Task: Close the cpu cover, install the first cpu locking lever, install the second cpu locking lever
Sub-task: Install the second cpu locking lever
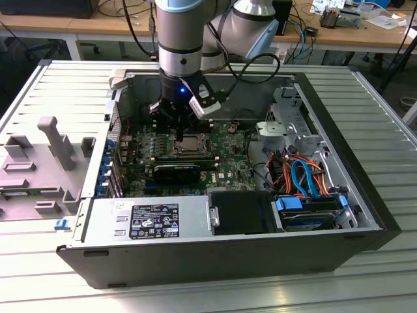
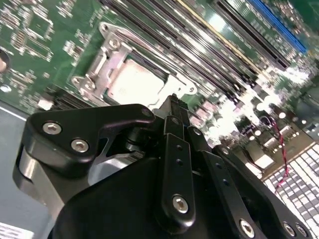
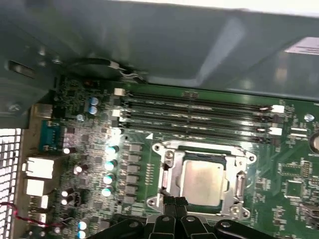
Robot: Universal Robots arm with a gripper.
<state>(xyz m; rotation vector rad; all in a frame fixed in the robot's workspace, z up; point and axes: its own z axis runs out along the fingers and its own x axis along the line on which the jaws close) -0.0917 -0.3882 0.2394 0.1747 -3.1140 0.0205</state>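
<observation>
Inside the open computer case, lying on its side on the ribbed metal table, the arm has its gripper lowered straight down over the green motherboard. Its black fingers are drawn together into one narrow tip, with nothing held between them.

Right below that tip sits the cpu cover, the small silvery frame, lying flat down on its socket with the pale square of the processor showing through its central opening. In the first wrist view the cover lies just beyond the fingertips, which come in at its near edge; the second wrist view shows the same, the joined tip meeting the edge of the frame. Whether the tip actually touches the metal I cannot tell.

Beside the cover, on its far side from the gripper in the first wrist view, run the long dark memory slots. Toward the front of the case, well apart from the gripper, rests the grey power-supply box, and bundled orange and blue cables lie at the exterior view's right.
</observation>
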